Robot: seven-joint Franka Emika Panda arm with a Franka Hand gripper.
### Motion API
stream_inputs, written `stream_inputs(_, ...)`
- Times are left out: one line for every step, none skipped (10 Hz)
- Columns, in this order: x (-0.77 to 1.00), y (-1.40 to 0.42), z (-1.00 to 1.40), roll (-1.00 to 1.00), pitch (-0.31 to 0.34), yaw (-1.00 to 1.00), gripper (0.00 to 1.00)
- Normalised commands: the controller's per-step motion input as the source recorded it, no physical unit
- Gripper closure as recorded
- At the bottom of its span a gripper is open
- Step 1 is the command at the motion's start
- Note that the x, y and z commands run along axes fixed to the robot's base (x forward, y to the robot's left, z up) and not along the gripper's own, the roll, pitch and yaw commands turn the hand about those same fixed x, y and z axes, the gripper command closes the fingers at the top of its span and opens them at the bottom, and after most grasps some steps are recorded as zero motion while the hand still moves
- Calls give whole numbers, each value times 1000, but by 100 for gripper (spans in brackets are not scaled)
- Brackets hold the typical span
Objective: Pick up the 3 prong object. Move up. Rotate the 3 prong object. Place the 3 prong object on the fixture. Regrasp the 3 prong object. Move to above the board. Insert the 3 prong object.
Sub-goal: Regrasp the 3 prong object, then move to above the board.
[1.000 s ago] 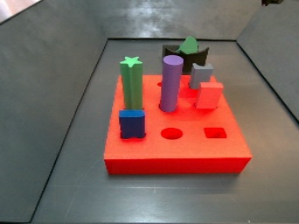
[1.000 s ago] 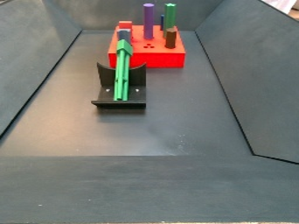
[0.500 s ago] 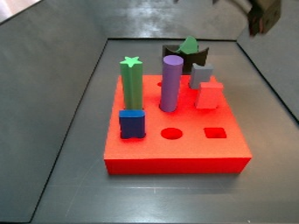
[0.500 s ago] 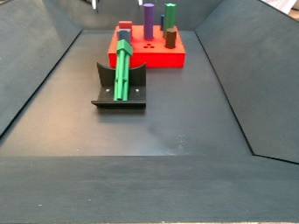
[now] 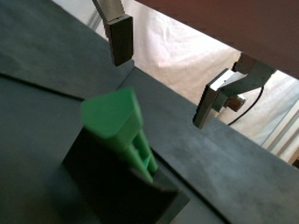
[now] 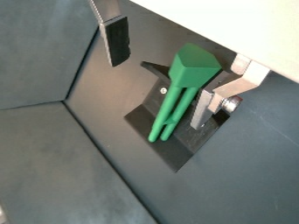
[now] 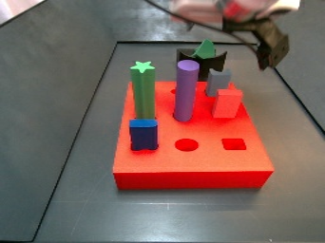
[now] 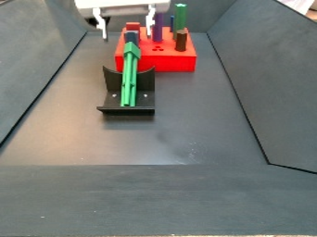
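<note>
Light's even and soft, from overhead, dull sheen on the grey floor (image 8: 173,139), no hard glare. Gripper (image 7: 248,28) at the enclosure's far end is motion-blurred in a side view, smeared pink and white. Board (image 7: 191,157) stays sharp, short soft shadows behind its pegs. In a wrist view the 3 prong object (image 5: 122,131) sits close and out of focus; bright washed-out backdrop behind the fingers (image 5: 119,39).

Seemingly a robotics lab — dark walled test tray (image 8: 235,111), red peg board (image 7: 191,161), blurred gripper (image 8: 124,20) overhead
</note>
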Motion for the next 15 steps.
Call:
stream_inputs(101, 7, -1000, 70, -31, -17, 0)
stream_inputs(108, 4, -1000, 69, -19, -16, 0)
stream_inputs(115, 0, -912, 66, 6, -9, 0)
stream_inputs(111, -3, -814, 69, 19, -5, 0)
stream_inputs(105, -9, -622, 71, 38, 10, 0)
stream_inputs(95, -9, -440, 77, 41, 27, 0)
stream_inputs(89, -12, -308, 78, 36, 42, 0)
stream_inputs(85, 12, -197, 86, 34, 51, 0)
stream_inputs(0, 0, 0, 0, 0, 0, 100)
stream_inputs(-66, -95, 1000, 250, -201, -204, 100)
stream_inputs(-68, -96, 1000, 237, -196, -212, 100)
stream_inputs(-70, -89, 1000, 192, -166, -219, 100)
stream_inputs(-70, -84, 1000, 139, -110, -220, 100)
stream_inputs(-69, -83, 1000, 101, -51, -229, 100)
stream_inputs(-67, -79, 1000, 58, 30, -219, 100)
